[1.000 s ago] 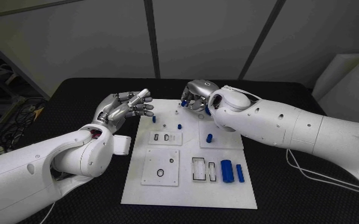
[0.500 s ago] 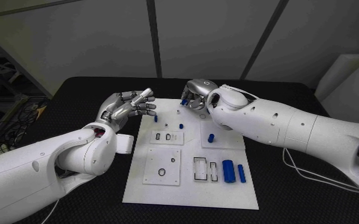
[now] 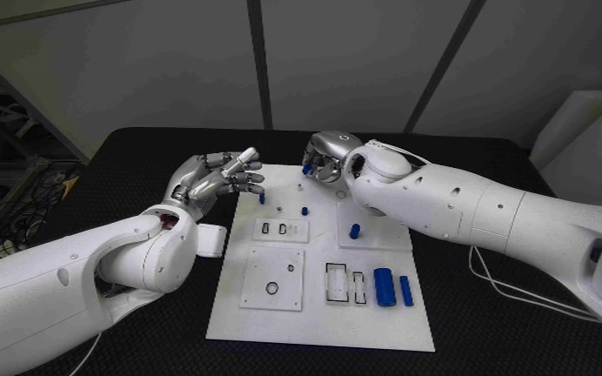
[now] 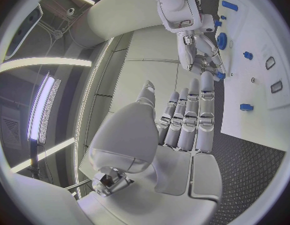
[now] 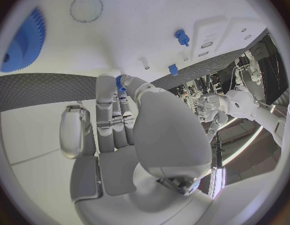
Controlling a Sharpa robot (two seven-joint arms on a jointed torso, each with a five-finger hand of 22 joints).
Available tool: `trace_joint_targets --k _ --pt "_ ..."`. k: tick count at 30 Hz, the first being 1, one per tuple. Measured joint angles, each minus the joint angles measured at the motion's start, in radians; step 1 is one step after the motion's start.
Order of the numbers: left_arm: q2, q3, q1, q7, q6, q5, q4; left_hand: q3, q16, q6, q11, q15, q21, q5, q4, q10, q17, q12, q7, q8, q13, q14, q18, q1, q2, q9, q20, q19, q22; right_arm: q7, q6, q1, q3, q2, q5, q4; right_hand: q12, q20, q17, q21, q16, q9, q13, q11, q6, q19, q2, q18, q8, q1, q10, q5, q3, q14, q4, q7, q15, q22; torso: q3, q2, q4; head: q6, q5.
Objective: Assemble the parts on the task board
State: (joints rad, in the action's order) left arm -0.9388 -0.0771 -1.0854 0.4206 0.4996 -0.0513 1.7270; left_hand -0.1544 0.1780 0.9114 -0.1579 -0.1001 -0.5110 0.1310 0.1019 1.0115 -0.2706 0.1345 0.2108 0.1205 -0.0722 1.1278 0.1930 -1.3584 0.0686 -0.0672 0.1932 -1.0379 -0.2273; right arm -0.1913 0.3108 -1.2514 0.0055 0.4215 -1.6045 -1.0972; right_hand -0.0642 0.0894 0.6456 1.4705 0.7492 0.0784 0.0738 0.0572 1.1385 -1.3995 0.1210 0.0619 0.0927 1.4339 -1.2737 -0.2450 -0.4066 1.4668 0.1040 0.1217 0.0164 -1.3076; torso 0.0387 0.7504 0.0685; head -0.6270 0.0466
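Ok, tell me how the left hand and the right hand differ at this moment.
The left hand holds nothing, its fingers stretched out; the right hand pinches a small blue part in its fingers. The left hand is beside the far left corner of the task board; the right hand is at the middle of the board's far edge. Both are silver and are at the board's far end.

I work in a robotics lab or test cell: grey partition panels (image 3: 338,36) with dark seams stand behind my black worktop (image 3: 150,154), cables (image 3: 527,293) trail along its right edge, and long strip lights (image 4: 48,105) run across the ceiling.
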Motion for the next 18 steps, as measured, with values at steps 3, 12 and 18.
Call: trace_joint_targets --k 3,12,18 --pt "0.0 0.0 0.0 0.0 0.0 0.0 -0.001 0.0 0.0 0.0 0.0 0.0 0.0 0.0 0.0 0.0 0.0 0.0 0.0 0.0 0.0 0.0 0.0 0.0 0.0 0.0 0.0 0.0 0.0 0.0 -0.005 -0.001 0.0 -0.005 0.0 0.002 0.0 0.0 0.0 0.0 0.0 0.0 0.0 0.0 -0.002 0.0 0.001 0.0 0.0 -0.001 0.0 0.001 0.0 0.0 0.0 0.001 0.0 0.0 -0.0001 0.0 -0.0011 0.0 -0.001" --pt "0.001 0.0 0.0 0.0 0.0 0.0 -0.001 0.0 0.0 0.0 0.0 0.0 0.0 0.0 0.0 0.0 0.0 0.0 0.0 0.0 0.0 0.0 0.0 0.0 0.0 0.0 0.0 0.0 0.0 0.0 -0.017 -0.003 0.002 -0.016 0.0 0.014 0.0 0.0 0.004 0.0 0.006 0.0 -0.001 0.004 -0.005 0.0 0.005 0.0 -0.001 -0.005 0.004 0.002 0.0 0.0 0.0 0.002 0.0 0.0 -0.0001 0.001 -0.0012 -0.003 -0.001" --pt "0.001 0.0 0.0 -0.001 0.0 0.0 -0.002 0.0 0.0 0.0 0.0 0.0 0.0 0.0 0.0 0.0 0.0 0.0 0.0 0.0 0.0 0.0 0.0 0.0 0.0 0.0 0.0 0.0 0.0 0.001 -0.025 -0.005 0.003 -0.014 0.0 0.011 0.0 0.0 0.004 0.0 0.006 0.0 -0.002 0.004 -0.008 0.0 0.005 0.0 -0.006 -0.005 0.004 0.002 0.0 0.0 0.0 0.003 0.0 0.0 -0.0004 0.001 -0.0012 -0.004 -0.001"
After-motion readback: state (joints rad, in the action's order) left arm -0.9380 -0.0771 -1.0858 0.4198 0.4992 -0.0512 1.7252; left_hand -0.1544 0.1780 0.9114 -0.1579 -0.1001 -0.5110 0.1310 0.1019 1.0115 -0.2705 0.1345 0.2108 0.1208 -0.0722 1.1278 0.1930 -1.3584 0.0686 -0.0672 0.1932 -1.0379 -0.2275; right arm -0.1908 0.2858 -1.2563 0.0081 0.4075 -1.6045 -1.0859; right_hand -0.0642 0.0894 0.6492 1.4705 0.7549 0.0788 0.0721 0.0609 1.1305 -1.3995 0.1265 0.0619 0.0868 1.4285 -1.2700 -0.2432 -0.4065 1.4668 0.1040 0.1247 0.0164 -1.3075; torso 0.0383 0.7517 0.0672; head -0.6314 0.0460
